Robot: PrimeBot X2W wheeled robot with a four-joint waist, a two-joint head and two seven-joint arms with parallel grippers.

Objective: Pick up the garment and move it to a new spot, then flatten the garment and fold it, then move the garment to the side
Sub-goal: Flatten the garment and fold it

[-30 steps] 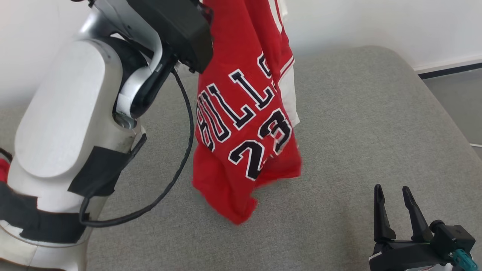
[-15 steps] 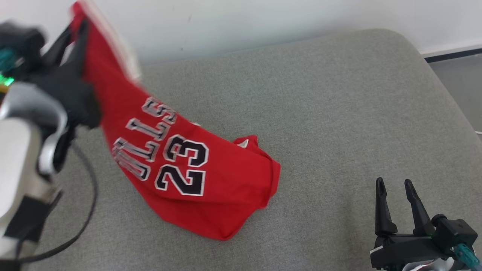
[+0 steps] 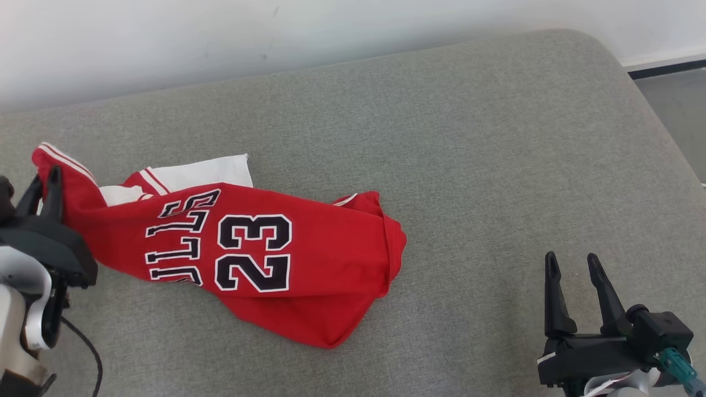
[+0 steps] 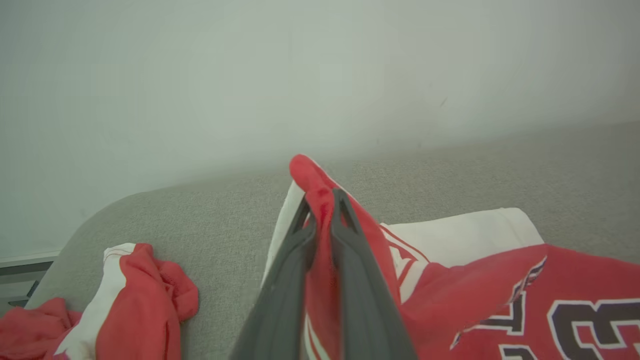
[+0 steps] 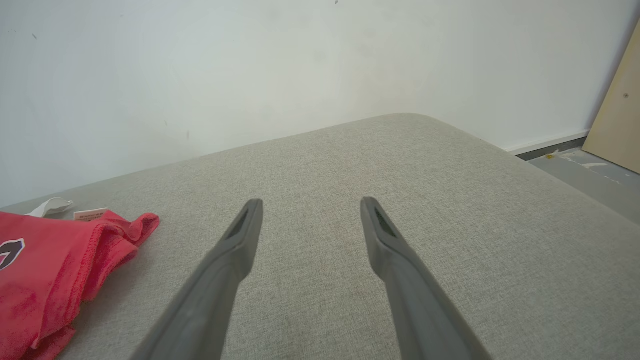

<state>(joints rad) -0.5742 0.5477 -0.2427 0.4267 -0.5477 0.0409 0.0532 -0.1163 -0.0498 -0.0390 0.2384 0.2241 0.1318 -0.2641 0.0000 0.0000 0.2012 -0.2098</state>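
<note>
You've just brought the jersey (image 3: pixel 259 259) down. A second ago it hung in the air from your left claw (image 3: pixel 45 179), and half a second ago only its lower end was dragging. Now it lies stretched across the grey cushion (image 3: pixel 496 138), left of the middle in the head view, with the "23" facing up and turned sideways. The head camera has shifted as well, so don't count the whole change as cloth movement. Your left claw has dropped low to the far left and still has its fingers closed on the red shoulder edge. The left wrist view shows the cloth nipped between them, and that corner looks slightly raised. Your right claw (image 3: pixel 571 256) has stayed low on the right with its fingers spread and nothing between them, well apart from the jersey. The move to a new spot looks about done, and I'd say flattening comes next. The cloth is far from flat: the right end is bunched and doubled over, and a white part (image 3: pixel 204 171) pokes out along the far side. Another red and white garment (image 4: pixel 135 295) sits crumpled near your left claw, so take care not to drag it in.
</note>
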